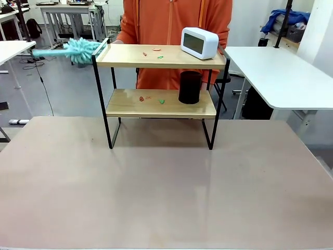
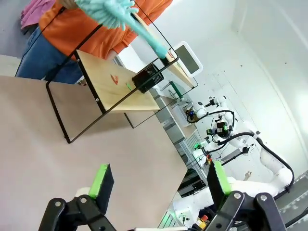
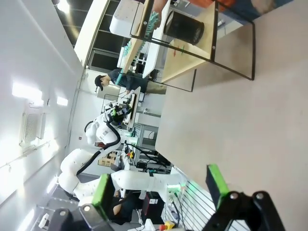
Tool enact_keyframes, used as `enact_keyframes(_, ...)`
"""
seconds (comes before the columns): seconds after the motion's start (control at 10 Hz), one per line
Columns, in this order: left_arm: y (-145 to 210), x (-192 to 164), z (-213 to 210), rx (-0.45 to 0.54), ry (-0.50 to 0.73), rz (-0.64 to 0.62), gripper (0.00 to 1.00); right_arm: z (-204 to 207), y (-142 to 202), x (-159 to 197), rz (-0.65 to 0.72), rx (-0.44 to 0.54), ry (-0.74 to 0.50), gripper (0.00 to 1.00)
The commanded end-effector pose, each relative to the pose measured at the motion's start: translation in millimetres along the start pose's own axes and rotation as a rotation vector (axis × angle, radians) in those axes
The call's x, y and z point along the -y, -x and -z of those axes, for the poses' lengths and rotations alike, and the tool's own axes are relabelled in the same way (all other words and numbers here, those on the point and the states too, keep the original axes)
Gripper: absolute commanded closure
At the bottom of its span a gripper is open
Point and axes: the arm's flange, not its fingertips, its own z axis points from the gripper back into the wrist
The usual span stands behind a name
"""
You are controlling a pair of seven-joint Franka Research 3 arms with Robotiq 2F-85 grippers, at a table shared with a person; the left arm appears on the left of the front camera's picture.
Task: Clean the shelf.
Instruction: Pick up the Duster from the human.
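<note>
The shelf (image 1: 125,55) stands at the far middle of the table, two wooden boards in a black frame. Small red and green scraps (image 1: 158,53) lie on its top board, and more scraps (image 1: 151,99) on the lower one. A white clock (image 1: 199,42) sits at the top right, a black cup (image 1: 190,87) below it. A teal duster (image 1: 80,50) touches the top board's left end, its handle pointing left. In the left wrist view my left gripper (image 2: 160,185) is open, well short of the shelf (image 2: 103,77). My right gripper (image 3: 159,190) is open too, far from the shelf (image 3: 192,53).
A person in an orange top (image 1: 171,21) stands right behind the shelf. The brown table (image 1: 166,192) is bare in front of it. White tables (image 1: 281,73) stand to the right and far left.
</note>
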Motion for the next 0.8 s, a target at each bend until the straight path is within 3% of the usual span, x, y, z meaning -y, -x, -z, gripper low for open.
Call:
enact_keyframes(0.0,-0.4,0.4,-0.6,0.003,0.001,0.002,0.00,2.6,-5.4,-0.7,-0.030,0.008,-0.019,0.00)
enact_keyframes(0.1,-8.3,9.1,-9.3,-0.052,0.125,-0.059,0.00,2.6,-5.4,-0.7,-0.030,0.008,-0.019,0.00)
enact_keyframes(0.2,-23.9,18.4,-12.1,-0.042,0.130,-0.110,0.00,2.6,-5.4,-0.7,-0.030,0.008,-0.019,0.00)
enact_keyframes(0.4,-70.6,26.1,7.8,-0.047,0.031,-0.151,0.00,2.6,-5.4,-0.7,-0.030,0.008,-0.019,0.00)
enact_keyframes(0.7,-116.4,2.3,71.3,-0.247,0.010,-0.245,0.00,2.6,-5.4,-0.7,-0.030,0.008,-0.019,0.00)
